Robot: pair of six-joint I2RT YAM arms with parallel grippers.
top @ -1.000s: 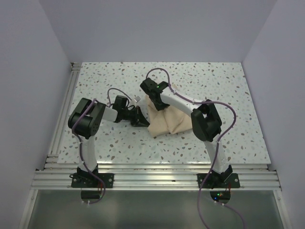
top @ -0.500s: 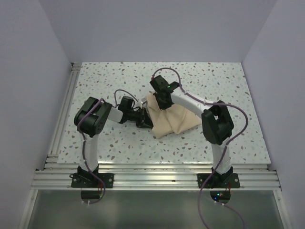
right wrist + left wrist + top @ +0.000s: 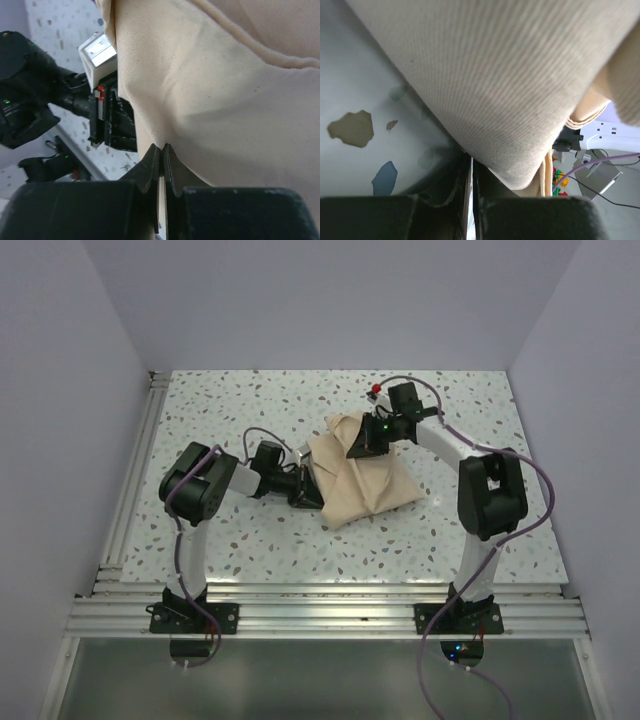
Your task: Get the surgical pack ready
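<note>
Left wrist: left end effector (image 3: 472, 172) pinches wrap sheet (image 3: 510, 75); right end effector (image 3: 161, 155) too.

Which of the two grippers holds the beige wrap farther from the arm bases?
The right gripper: it pinches the beige wrap near its far corner, while the left gripper pinches the left edge, nearer the bases.

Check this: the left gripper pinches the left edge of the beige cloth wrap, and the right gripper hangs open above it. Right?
No. The right gripper is not open: the right wrist view shows its jaws shut on a fold of the beige cloth wrap. The left gripper does pinch its left edge.
</note>
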